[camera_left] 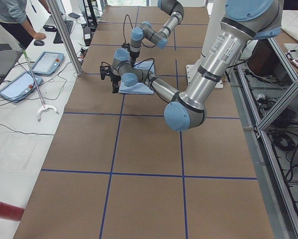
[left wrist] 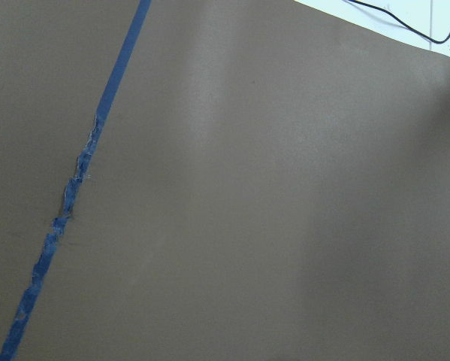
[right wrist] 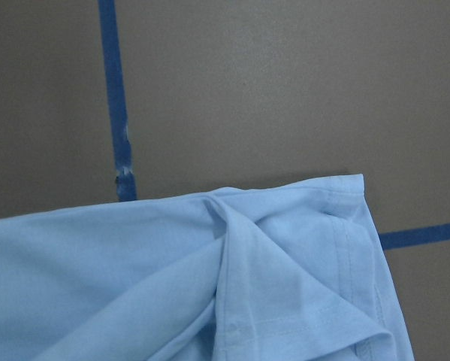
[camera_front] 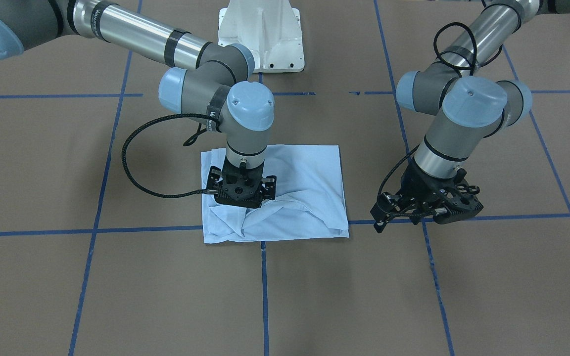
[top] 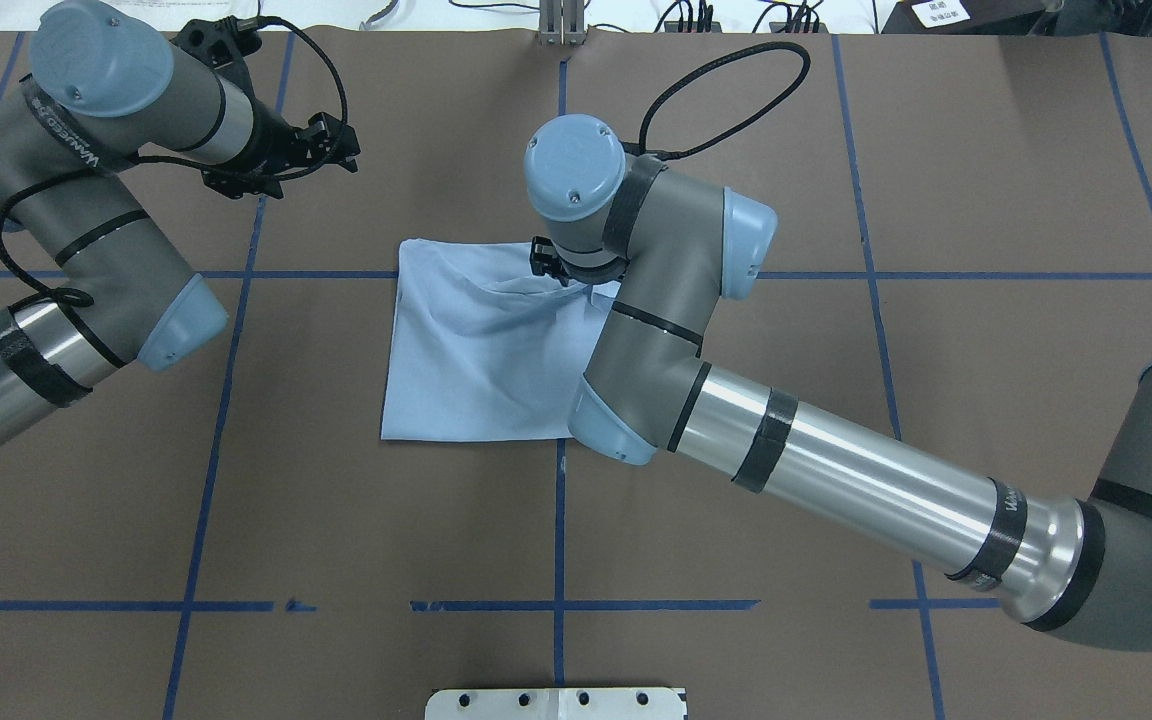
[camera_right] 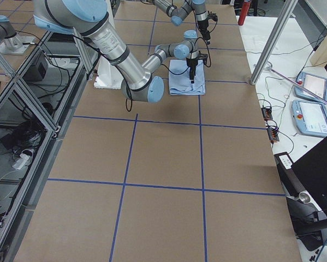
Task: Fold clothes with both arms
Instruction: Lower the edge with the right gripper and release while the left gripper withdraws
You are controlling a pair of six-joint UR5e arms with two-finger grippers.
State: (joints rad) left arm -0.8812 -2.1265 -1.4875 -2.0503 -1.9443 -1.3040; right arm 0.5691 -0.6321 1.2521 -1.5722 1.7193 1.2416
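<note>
The light blue T-shirt (camera_front: 305,183) lies folded into a rough square in the middle of the brown table, also in the overhead view (top: 466,360). My right gripper (camera_front: 240,195) points straight down over the shirt's far edge near one corner. Creases in the cloth run toward it (top: 551,265), but it is open and empty just above the fabric. The right wrist view shows the shirt's hemmed corner and a raised fold (right wrist: 285,263). My left gripper (camera_front: 426,212) hangs open and empty above bare table beside the shirt (top: 331,145). The print and collar are hidden.
Blue tape lines (camera_front: 265,291) cross the brown table. The white pedestal base (camera_front: 260,34) stands at the robot's side. In the exterior left view, a side bench with tablets (camera_left: 44,62), a metal post (camera_left: 64,35) and a person (camera_left: 14,20) are beyond the table's left edge.
</note>
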